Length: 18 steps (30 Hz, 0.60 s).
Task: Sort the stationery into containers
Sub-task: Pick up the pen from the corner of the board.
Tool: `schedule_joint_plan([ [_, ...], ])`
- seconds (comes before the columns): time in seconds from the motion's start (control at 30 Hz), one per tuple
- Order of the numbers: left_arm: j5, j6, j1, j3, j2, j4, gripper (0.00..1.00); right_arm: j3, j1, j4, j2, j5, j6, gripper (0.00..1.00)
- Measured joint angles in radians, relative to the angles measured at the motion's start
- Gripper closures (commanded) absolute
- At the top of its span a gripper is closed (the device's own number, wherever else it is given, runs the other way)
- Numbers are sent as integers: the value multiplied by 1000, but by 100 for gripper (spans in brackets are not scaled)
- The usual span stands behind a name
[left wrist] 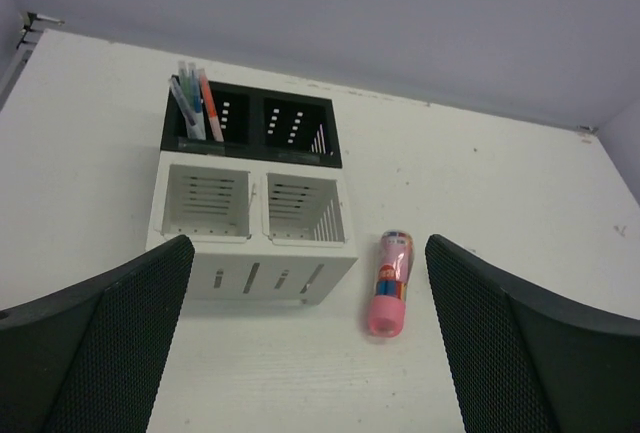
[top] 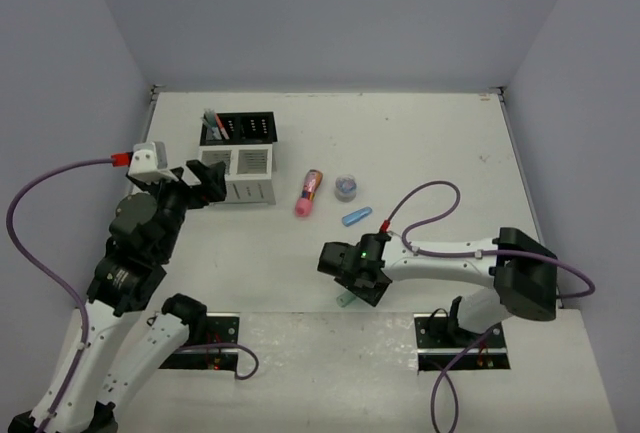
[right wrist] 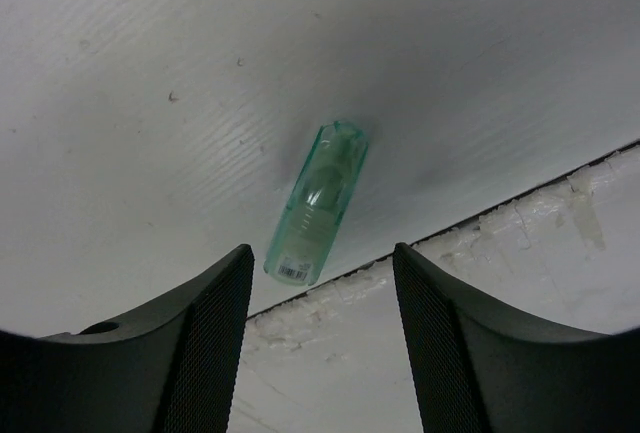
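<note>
Your right gripper is part open: jaws straddle the near end of the green capsule, a gap shows on each side, and you're holding nothing. The capsule lies flat on the table, with its small label at the end nearer the gripper. It sits right beside the dark seam where the table meets the mounting board. Your left gripper is wide open and empty. It hangs above the table and points at the organiser, and in the wrist view the white slatted box sits framed between its fingers, untouched. The black rack is joined to the far side of that box. The pens, blue, grey and orange, stand upright in its left compartment. The pink patterned tube lies flat on the table just right of the white box, not touching it. From the top view, the grey-blue roll sits just beside the tube on its right. The blue capsule lies a bit nearer the arms, between the roll and your right gripper.
</note>
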Motion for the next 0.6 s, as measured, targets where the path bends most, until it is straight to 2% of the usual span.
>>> schedule_joint_plan([
  [0.3,48,12,0,-125,39,-29,0,27,-29,102,143,-72,-13,41],
  [0.33,50,13,0,-129,39,-31,0,26,-29,114,147,-79,-14,47],
  [0.37,52,13,0,-130,36,-31,0,26,-29,123,149,-86,-14,60],
  [0.43,59,14,0,-130,29,-30,0,26,-29,136,156,-101,-14,95],
  [0.47,63,14,0,-130,25,-30,0,26,-29,140,160,-110,-13,100],
  [0.6,77,14,0,-130,13,-27,0,24,-30,161,162,-133,-19,100],
])
